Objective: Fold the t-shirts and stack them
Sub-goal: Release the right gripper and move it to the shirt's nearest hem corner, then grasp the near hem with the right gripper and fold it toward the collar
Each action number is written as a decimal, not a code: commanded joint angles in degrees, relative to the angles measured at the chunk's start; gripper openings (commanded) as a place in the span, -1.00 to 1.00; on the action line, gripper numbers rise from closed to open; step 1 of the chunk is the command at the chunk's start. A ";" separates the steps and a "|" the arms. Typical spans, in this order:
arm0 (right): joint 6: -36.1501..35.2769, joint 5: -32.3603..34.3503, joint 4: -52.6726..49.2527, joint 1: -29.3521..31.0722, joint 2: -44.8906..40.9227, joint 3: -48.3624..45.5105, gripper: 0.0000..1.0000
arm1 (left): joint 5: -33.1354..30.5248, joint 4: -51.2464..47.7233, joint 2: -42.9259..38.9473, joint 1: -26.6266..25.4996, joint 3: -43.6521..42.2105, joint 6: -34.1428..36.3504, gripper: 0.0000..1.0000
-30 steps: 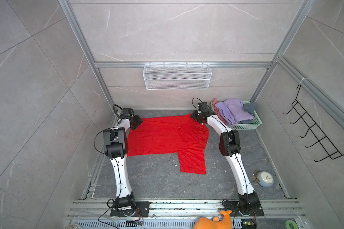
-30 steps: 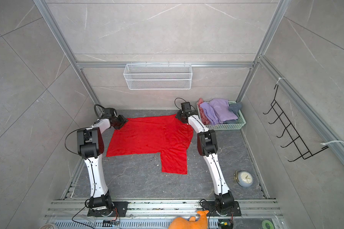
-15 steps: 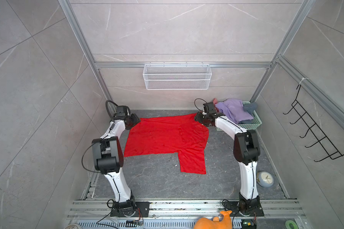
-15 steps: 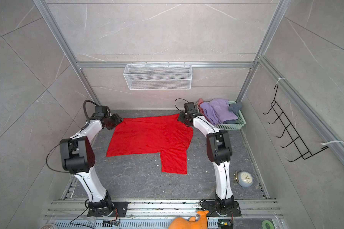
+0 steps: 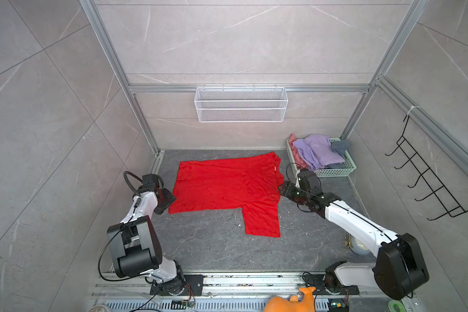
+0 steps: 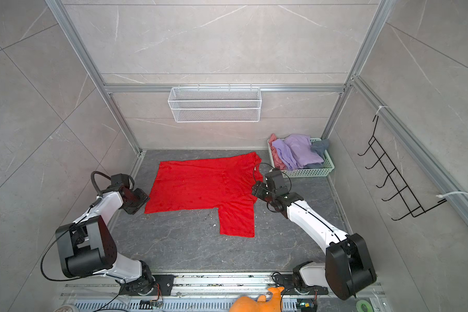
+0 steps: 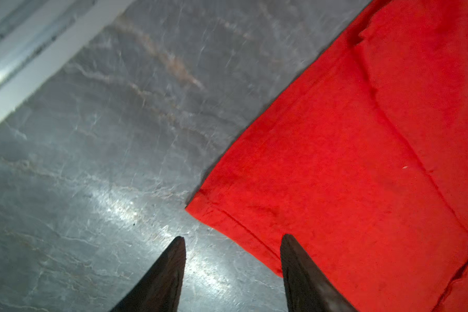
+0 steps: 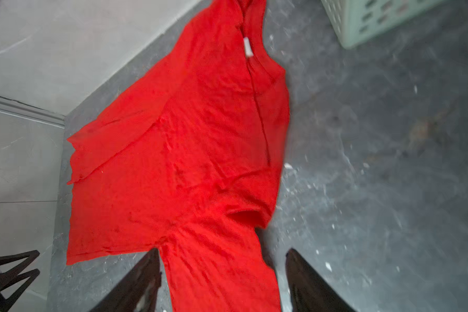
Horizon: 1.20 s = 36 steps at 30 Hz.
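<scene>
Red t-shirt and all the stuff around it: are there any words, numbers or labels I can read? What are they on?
No text can be read anywhere in these pictures.
White tag at the collar of the red t-shirt: too blurred to read.
Green basket: no lettering shows.

- white wire mesh basket [image 5: 241, 104]: upper centre, back wall
- mint green slotted plastic basket [image 5: 335, 171]: right of centre
- black wire hook rack [image 5: 430, 173]: right wall
- orange plush toy [image 5: 289, 304]: bottom edge
- green tape roll [image 5: 391, 305]: bottom right corner
</scene>
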 commanded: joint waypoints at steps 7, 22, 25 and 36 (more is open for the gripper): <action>7.73 1.84 -2.31 1.26 -7.74 -11.53 0.51 | 3.42 5.02 4.56 0.59 -1.86 -2.20 0.07; 9.84 1.32 -9.79 2.00 -10.31 -13.69 0.52 | 1.18 7.02 11.04 0.56 -2.34 -2.16 -0.13; 10.44 0.67 -11.81 3.08 -10.00 -13.95 0.52 | 3.76 8.93 12.06 0.63 -2.31 -1.65 -0.41; 17.77 2.09 -17.08 14.62 -4.68 -14.95 0.50 | 9.61 13.51 6.27 0.58 -5.56 -2.82 -0.92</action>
